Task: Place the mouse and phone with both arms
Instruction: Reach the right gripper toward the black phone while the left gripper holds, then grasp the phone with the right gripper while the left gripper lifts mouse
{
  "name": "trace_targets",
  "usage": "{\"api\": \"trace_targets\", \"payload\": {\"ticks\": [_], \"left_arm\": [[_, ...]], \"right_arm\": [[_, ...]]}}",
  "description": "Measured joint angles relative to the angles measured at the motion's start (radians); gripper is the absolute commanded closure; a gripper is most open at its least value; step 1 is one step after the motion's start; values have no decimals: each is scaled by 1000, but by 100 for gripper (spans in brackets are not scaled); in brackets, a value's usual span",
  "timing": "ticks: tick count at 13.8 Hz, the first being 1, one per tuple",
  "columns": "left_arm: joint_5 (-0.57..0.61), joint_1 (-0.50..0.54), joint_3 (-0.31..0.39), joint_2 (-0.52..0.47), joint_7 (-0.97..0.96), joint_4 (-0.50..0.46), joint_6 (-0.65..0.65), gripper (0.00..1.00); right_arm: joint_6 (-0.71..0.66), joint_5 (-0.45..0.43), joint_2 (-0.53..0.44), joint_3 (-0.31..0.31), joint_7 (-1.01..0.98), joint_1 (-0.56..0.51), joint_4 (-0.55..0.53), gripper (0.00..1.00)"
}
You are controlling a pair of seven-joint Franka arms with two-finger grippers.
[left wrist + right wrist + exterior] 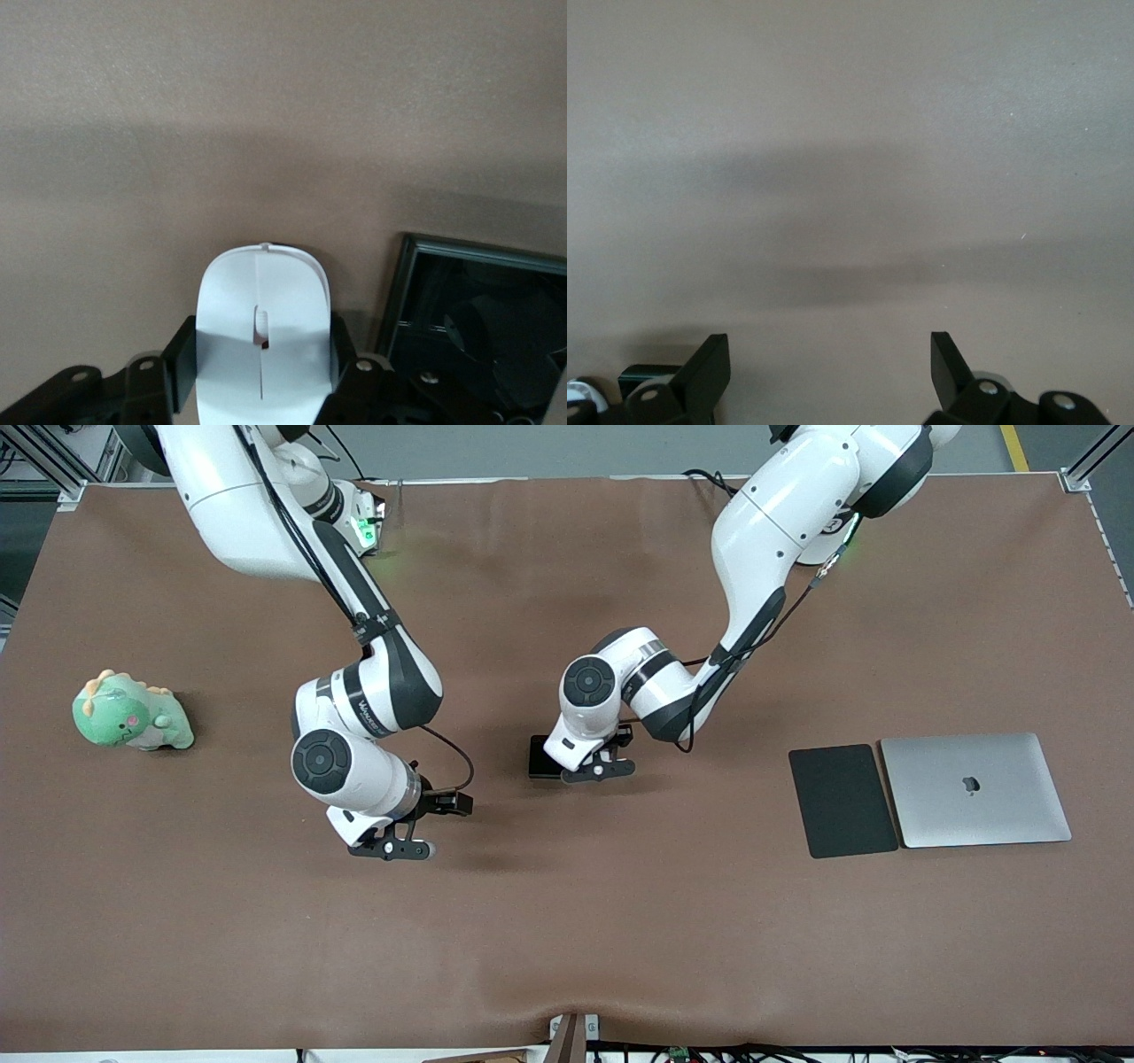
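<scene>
The white mouse [263,310] lies on the brown table with my left gripper [263,354] shut on it, one black finger pressed against each side. In the front view the left gripper [595,766] is low at the middle of the table and hides the mouse. The black phone [539,756] lies flat right beside it, toward the right arm's end; its glossy face [478,310] shows next to the mouse. My right gripper [394,849] stands open over bare table, nearer the front camera than the phone. Nothing is between its fingers [713,359].
A dark grey pad [842,801] and a closed silver laptop [974,790] lie side by side toward the left arm's end. A green plush dinosaur [131,713] sits toward the right arm's end. The brown table cover [567,939] is wide and flat.
</scene>
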Motion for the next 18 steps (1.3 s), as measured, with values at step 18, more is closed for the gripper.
{"api": "trace_targets", "payload": {"ticks": [18], "left_arm": [[3, 343, -1, -223, 457, -14, -208, 41]], "right_arm": [[134, -9, 94, 6, 213, 218, -9, 0]]}}
